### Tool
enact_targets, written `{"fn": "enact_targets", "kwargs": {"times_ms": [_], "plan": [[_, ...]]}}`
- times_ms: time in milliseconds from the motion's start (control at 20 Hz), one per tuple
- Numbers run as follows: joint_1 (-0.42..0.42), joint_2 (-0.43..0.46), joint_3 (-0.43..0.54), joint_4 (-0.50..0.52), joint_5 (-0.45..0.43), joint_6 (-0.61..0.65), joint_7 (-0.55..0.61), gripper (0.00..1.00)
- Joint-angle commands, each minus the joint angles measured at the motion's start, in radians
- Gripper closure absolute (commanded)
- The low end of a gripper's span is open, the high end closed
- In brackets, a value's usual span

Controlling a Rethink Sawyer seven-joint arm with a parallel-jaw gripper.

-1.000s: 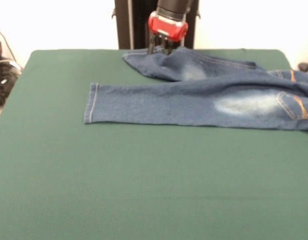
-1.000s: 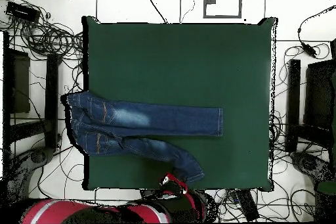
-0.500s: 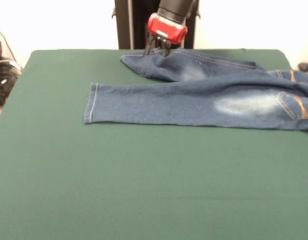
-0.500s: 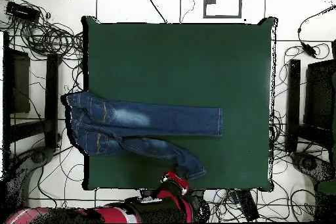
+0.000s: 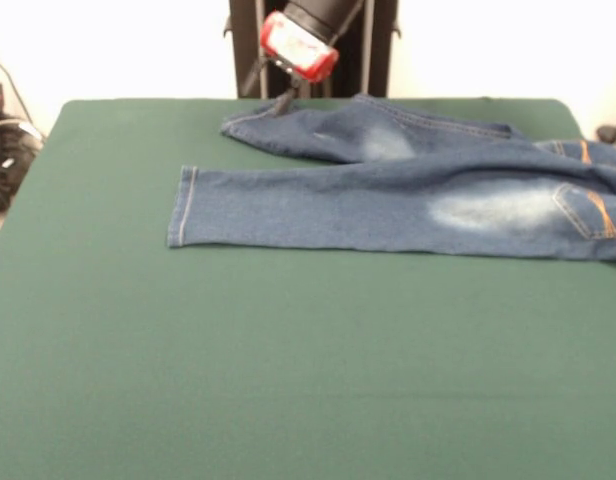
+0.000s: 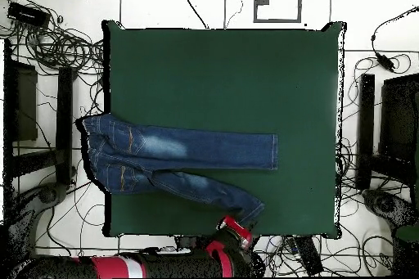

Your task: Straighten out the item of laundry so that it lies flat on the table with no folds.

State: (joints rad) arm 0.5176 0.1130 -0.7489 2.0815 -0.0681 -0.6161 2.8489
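Blue jeans (image 5: 408,195) with whitish patches on green table (image 5: 288,380)

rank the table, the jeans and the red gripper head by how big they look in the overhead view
1. table, by far the largest
2. jeans
3. gripper, smallest; only partly visible at the table edge, so its apparent size is uncertain

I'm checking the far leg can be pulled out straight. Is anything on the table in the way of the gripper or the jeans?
Nothing visible. The gripper is already at the cuff of the jeans, and the table around that leg is bare green cloth out to its edges.
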Motion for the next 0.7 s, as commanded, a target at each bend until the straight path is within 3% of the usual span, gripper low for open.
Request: {"fn": "enact_targets", "kwargs": {"times_ms": [50, 450, 600, 700], "plan": [[0.059, 0.139, -0.038, -0.184, 0.181, -0.104, -0.062, 0.00], [0.042, 0.085, 0.022, -0.201, 0.174, -0.155, 0.004, 0.00], [-0.032, 0.008, 0.082, -0.213, 0.042, -0.107, 0.012, 0.00], [-0.114, -0.081, 0.165, -0.212, -0.098, -0.014, 0.022, 0.00]]}}
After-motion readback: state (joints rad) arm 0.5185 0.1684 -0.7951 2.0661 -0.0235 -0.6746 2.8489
